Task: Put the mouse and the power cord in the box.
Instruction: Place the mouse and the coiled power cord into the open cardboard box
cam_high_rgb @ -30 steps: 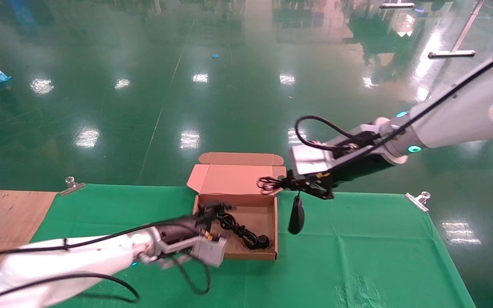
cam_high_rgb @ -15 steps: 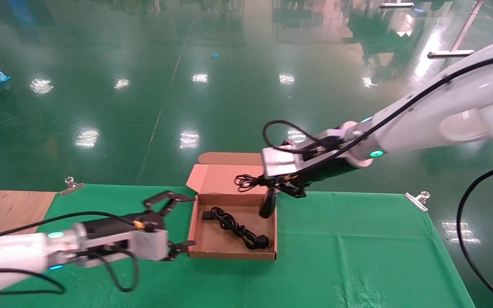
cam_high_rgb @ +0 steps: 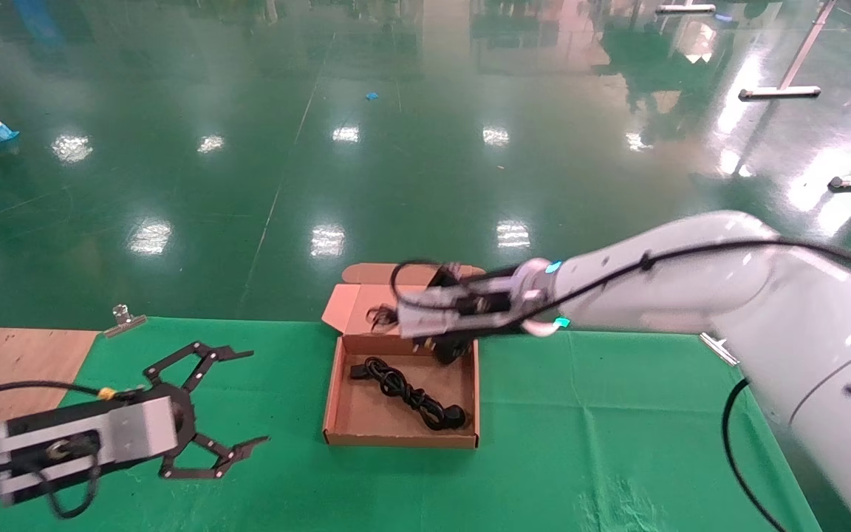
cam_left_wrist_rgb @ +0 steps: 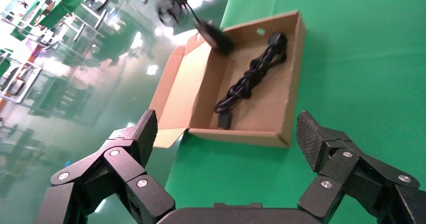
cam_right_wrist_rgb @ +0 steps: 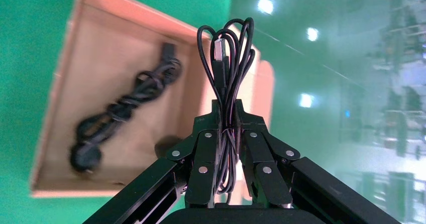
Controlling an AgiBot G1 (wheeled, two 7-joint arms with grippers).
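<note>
Pinching the thin black bundled cable of the small black oval mouse, the right gripper hangs over the far end of the shallow brown cardboard box, its fingers clenched on the looped strands. The mouse dangles below, at the box's far right corner. The thick black coiled power cord lies on the box floor. The left gripper hovers spread wide above the green tablecloth, left of the box.
</note>
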